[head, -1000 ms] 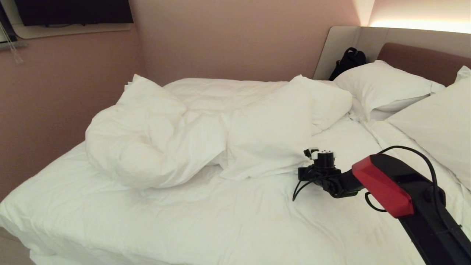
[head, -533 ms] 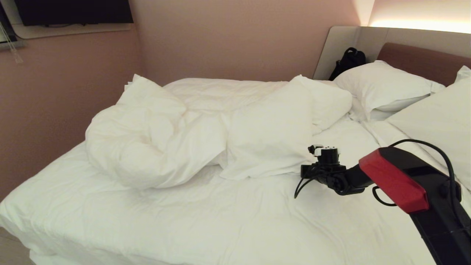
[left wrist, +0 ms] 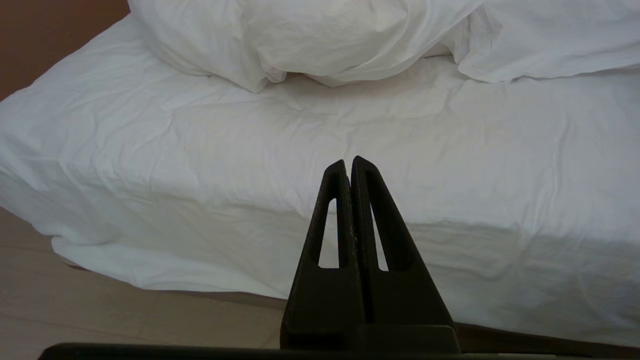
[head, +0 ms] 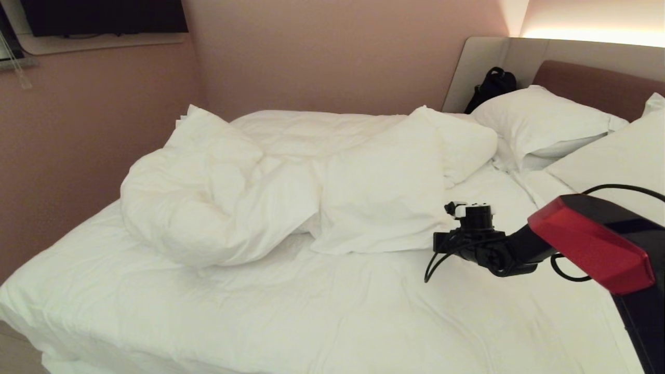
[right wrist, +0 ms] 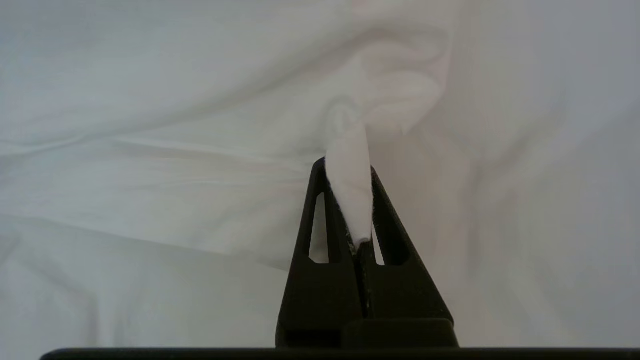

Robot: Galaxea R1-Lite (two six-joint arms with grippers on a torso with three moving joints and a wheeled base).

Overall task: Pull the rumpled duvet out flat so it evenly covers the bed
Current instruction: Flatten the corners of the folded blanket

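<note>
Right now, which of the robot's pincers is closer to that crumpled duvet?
The right. The right pincer is clamped on a pinch of the duvet at its near edge. The left pincer hangs shut off the bed's side, touching nothing.

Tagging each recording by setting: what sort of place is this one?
Most likely a hotel bedroom: a wide bed with a padded headboard, plump white pillows and a rumpled duvet, plus a dark screen mounted on the wall.
</note>
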